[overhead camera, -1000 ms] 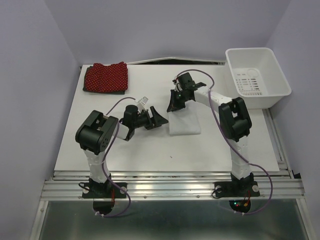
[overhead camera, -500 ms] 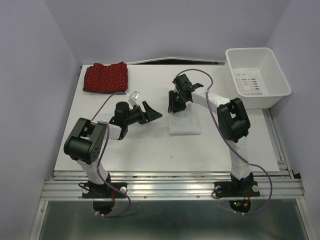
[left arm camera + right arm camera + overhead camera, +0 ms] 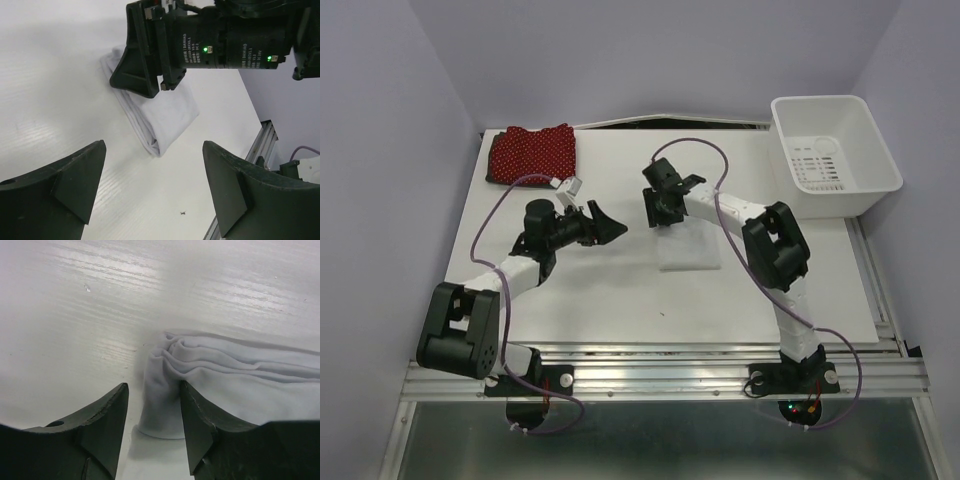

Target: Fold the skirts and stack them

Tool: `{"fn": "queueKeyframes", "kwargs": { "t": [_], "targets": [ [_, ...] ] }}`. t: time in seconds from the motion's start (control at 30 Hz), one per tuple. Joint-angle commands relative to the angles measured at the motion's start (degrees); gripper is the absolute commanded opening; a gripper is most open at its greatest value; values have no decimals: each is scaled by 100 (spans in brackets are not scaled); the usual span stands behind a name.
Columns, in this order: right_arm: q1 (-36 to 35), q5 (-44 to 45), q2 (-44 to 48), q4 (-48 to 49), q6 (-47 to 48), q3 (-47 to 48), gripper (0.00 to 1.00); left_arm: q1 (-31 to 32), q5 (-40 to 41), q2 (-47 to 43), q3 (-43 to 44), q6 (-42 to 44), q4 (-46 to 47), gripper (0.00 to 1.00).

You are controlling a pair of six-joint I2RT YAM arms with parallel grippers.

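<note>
White skirt folded, corner between parted jaws of my right gripper; left gripper wide, empty. Stacking on red dotted skirt not yet done, I judge.

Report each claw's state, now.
Left claw: open, holding nothing.
Right claw: open, fingers either side of a corner of the white skirt, not yet clamped.

White table: folded white skirt centre, red skirt far-left corner, white bin far-right edge.
</note>
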State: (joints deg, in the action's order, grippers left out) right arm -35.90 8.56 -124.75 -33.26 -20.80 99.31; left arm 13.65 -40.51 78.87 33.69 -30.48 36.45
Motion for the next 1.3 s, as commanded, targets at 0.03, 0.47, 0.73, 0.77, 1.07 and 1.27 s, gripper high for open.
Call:
{"fn": "queueKeyframes", "kwargs": {
  "t": [0.03, 0.47, 0.73, 0.77, 1.07, 1.27],
  "targets": [
    [-312, 910, 48, -67, 260, 203, 52, -222, -97, -363, -266, 209, -278, 90],
    [-365, 991, -884, -49, 270, -236, 31, -363, -27, -566, -354, 262, -542, 90],
    [-41, -20, -973, -85, 129, 45, 1, -232, 61, -154, -346, 139, -402, 90],
    [-40, -360, -868, -41, 85, 149, 1, -118, 78, -118, -337, 69, -332, 90],
    [189, -1549, 143, 566, -442, -122, 1, 630, 404, 927, -250, -529, 881, 96],
    [294, -1892, 284, 680, -820, -324, 0, 665, 377, 2008, 243, -871, 1311, 99]
  ]
}}
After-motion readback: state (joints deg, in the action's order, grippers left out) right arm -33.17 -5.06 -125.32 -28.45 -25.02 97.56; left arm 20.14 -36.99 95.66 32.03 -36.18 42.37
